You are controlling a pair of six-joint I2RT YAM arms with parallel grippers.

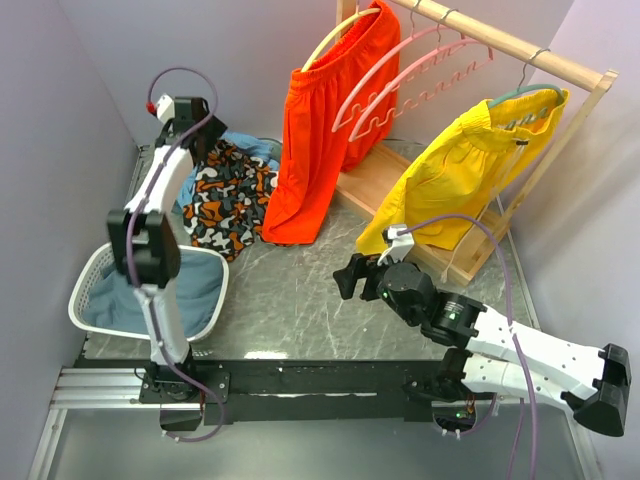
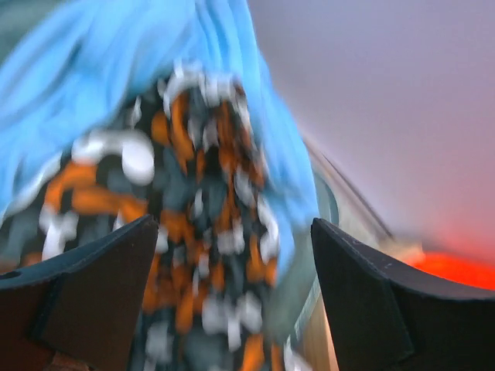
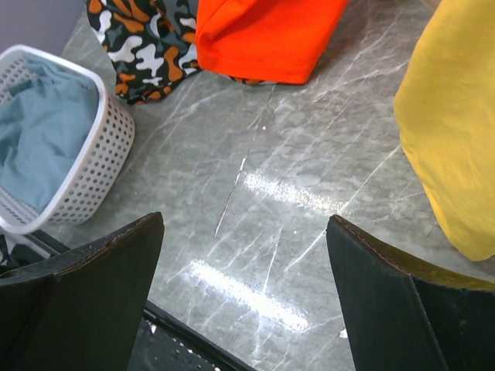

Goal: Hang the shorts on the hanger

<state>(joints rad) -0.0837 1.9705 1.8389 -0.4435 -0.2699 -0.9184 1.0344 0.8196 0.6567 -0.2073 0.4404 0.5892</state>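
Grey marbled stone forms the surface (image 1: pixel 300 290), boxed in by pale lilac walls. At the back right stands a wooden rack (image 1: pixel 520 45). From its rail hang plain orange shorts (image 1: pixel 330 130) on a cream hanger (image 1: pixel 335 40), then two pink hangers (image 1: pixel 432 82), bare and side by side, then yellow shorts (image 1: pixel 470 170) on a teal hanger (image 1: pixel 520 92).

The camouflage shorts (image 1: pixel 225 195) lie crumpled on the surface at the back left. They sit partly on a light blue cloth (image 1: pixel 255 148), with their right edge just beside the hem of the orange shorts and well apart from the pink hangers. A white perforated basket (image 1: pixel 85 285) holding blue-grey fabric (image 1: pixel 190 290) sits near the front left.

The left arm (image 1: pixel 165 180) reaches back over the basket, its wrist above the far edge of the camouflage shorts. Its wrist view is blurred. The left jaws stand spread, with the print (image 2: pixel 201 232) and blue cloth (image 2: pixel 77 77) filling the gap between them. Whether the tips touch the fabric cannot be told.

The right arm (image 1: pixel 450 315) lies low across the front right, its wrist near the middle of the surface. The right jaws are spread wide over bare stone with nothing between them. Ahead of them in the wrist view are the basket (image 3: pixel 100 154), a corner of the camouflage shorts (image 3: pixel 147 46), the orange hem (image 3: pixel 263 39) and the yellow shorts (image 3: pixel 452 131).
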